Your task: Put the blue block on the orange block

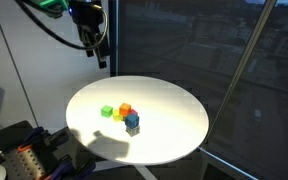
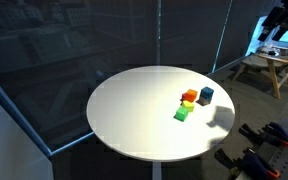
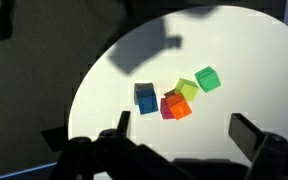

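The blue block (image 3: 145, 97) sits on a grey block on the round white table (image 3: 104, 90), just left of the orange block (image 3: 178, 107) in the wrist view. They stand close together, with a narrow gap between them. Both show in both exterior views: the blue block (image 1: 132, 121) (image 2: 206, 95) and the orange block (image 1: 125, 108) (image 2: 190, 96). My gripper (image 3: 182, 135) is open and empty. It hangs high above the table, well clear of the blocks, as an exterior view (image 1: 101, 55) shows.
A yellow cube (image 3: 188, 89) touches the orange block, and a green cube (image 3: 207, 79) lies just beyond it. The table edge (image 1: 199, 135) is near dark glass walls. A wooden armchair (image 2: 269, 65) stands past the table.
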`<state>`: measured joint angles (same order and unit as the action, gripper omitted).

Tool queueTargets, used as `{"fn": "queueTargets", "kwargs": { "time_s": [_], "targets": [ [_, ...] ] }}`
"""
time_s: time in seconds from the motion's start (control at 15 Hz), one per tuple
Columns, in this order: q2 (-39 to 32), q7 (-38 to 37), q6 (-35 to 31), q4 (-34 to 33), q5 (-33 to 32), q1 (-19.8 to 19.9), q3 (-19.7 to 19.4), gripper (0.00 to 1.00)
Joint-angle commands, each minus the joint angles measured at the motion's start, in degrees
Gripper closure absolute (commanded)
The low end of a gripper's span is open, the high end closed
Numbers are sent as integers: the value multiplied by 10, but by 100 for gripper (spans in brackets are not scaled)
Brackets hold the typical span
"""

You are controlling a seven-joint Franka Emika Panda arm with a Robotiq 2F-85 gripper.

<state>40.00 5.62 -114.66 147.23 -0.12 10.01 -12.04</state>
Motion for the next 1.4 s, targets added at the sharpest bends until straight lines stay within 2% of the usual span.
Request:
{"fn": "queueTargets", "kwargs": {
  "time_s": [0.0,0.27,0.73,1.33],
  "targets": [
    [-62,-20,-19,-56,-5,5,8,0],
    [-120,-29,-59,-83,-6,4,11,0],
    [-216,-21,-136,-91,-4,3,8,0],
    [-331,5,-125,-148,11,2,-7,0]
  ]
}}
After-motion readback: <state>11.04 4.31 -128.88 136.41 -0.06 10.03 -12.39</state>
